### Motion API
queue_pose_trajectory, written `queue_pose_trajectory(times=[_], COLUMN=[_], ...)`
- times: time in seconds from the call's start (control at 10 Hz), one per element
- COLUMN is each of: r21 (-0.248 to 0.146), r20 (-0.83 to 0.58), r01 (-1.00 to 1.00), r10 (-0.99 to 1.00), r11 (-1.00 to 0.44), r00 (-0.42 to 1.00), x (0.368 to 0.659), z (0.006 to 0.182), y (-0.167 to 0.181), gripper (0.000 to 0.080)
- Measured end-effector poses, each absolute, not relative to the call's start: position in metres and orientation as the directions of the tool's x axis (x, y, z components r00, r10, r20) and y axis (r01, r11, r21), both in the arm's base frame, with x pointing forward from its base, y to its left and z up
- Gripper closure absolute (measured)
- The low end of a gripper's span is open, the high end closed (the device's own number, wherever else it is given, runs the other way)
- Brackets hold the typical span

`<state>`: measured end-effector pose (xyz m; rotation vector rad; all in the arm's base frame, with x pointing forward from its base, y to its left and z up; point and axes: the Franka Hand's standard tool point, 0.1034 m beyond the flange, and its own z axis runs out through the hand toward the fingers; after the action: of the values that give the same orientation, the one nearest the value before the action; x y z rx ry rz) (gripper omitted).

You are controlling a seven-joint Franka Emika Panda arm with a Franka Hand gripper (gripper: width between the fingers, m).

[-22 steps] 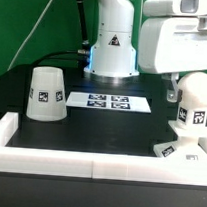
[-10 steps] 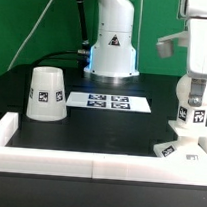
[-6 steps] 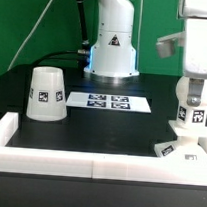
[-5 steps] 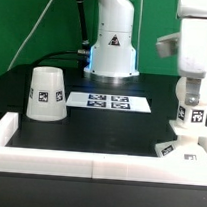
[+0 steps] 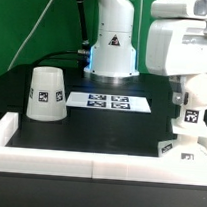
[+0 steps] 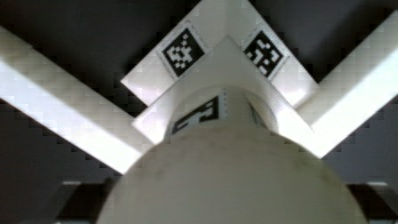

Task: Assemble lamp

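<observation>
The round white bulb (image 5: 197, 95) stands upright with its tagged neck (image 5: 191, 119) in the low square base (image 5: 185, 149) at the exterior view's right, by the white corner wall. My gripper (image 5: 195, 96) comes down from above and is shut on the bulb's round head, its broad white hand facing the camera. In the wrist view the bulb (image 6: 228, 170) fills the space between the jaws, and the tagged base (image 6: 222, 50) lies below it. The cup-like shade (image 5: 46, 93) stands mouth down, alone, at the exterior view's left.
The marker board (image 5: 110, 101) lies flat at mid table. A raised white wall (image 5: 87, 167) runs along the front and up the left side (image 5: 3, 131). The arm's white pedestal (image 5: 113, 50) stands behind the marker board.
My hand has turned about its vertical axis over the bulb, from narrow side on to broad side on. The bulb stays in the base; the shade has not moved.
</observation>
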<state>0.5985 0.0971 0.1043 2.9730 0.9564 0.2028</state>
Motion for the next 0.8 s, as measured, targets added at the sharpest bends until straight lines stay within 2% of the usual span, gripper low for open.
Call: queue_pose_trajectory(times=[0.2, 0.6, 0.8], r21=[0.031, 0.002, 0.002], r20=[0.135, 0.14, 0.14], r01=[0.422, 0.196, 0.198], r10=[0.422, 0.194, 0.196], r11=[-0.906, -0.981, -0.98], r00=[0.896, 0.971, 0.971], x=[0.6002, 0.6013, 0.6013], z=[0.1053, 0.1056, 0.1055], y=[0.0971, 0.0927, 0.0927], gripper=[0.0223, 0.0223, 0.0222])
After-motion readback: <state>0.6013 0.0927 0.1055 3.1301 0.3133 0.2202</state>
